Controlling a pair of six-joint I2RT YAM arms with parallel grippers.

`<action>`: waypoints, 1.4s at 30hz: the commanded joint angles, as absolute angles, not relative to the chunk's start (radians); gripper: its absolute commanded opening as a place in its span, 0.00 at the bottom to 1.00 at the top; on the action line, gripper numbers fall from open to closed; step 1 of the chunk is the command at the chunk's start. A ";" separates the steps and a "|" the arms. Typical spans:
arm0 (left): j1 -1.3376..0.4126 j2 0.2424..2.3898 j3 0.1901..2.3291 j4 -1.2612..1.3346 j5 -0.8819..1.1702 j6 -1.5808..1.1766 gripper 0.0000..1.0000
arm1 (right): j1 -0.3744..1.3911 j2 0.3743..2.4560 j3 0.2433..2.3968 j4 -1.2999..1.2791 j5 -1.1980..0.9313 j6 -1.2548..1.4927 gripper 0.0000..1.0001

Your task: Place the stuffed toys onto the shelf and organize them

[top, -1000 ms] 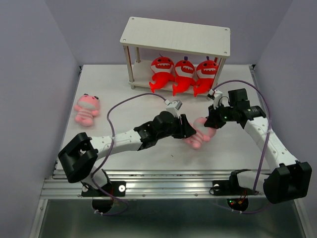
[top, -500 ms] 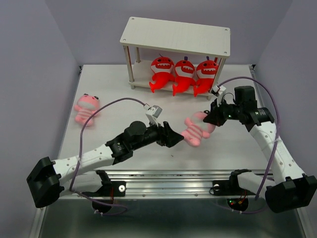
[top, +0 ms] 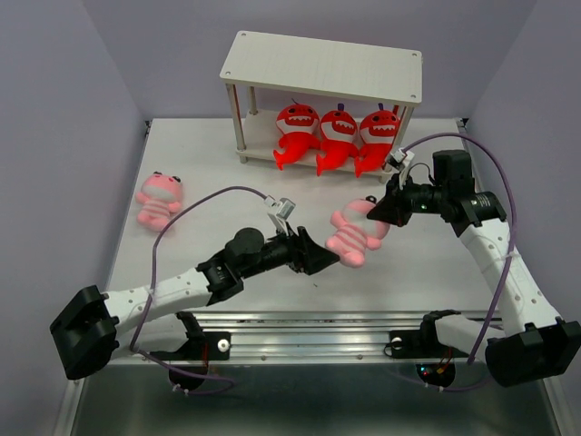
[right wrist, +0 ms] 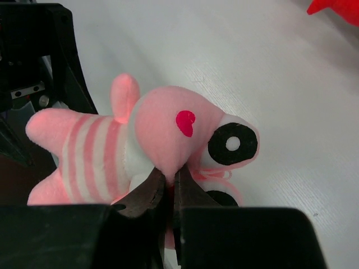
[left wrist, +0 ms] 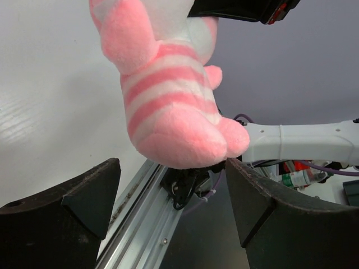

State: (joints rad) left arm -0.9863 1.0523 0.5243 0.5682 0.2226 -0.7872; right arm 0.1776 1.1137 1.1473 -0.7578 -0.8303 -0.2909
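My right gripper is shut on the head of a pink striped toy and holds it above the table; the wrist view shows its jaws pinching the pink head. My left gripper is open and empty just below and left of the toy's feet, which hang just beyond its fingertips. Three red shark toys sit side by side on the lower board of the white shelf. A second pink striped toy lies at the table's left.
The shelf stands at the back middle of the white table; its top board is bare. A metal rail runs along the near edge. Grey walls close in on the left, right and back.
My left gripper let go of the pink toy and drew back left. My right gripper, still shut on the toy's head, lifted it up and away from the left gripper.
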 commanded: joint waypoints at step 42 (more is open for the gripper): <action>-0.901 1.089 0.840 0.151 0.075 -0.516 0.00 | 0.164 0.970 1.034 -0.555 -0.491 -0.195 1.00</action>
State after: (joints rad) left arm -0.9394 1.1522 0.7567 0.2493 0.1322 -0.6563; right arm 0.1730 1.0008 1.0500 -0.6617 -0.6460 -0.2455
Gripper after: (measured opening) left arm 0.160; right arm 0.996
